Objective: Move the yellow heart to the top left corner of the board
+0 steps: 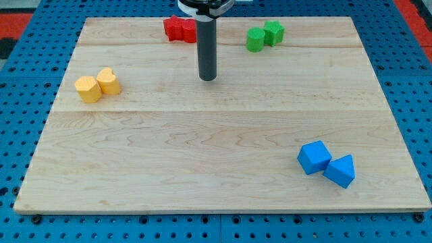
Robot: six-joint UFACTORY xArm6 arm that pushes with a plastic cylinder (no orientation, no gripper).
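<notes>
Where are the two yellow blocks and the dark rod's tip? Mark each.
left yellow block (88, 89): camera view, middle of its top face.
right yellow block (109, 81): camera view, middle of its body.
my tip (208, 79): camera view, rod's very end.

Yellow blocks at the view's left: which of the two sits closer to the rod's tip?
The right-hand yellow block, touching its twin; it lies nearer my tip, which stands well off to the view's right, touching neither.

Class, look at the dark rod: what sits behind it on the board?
Behind the rod, my tip resting on bare wood, are two red blocks. The right one's edge is covered, so its shape is unclear.
</notes>
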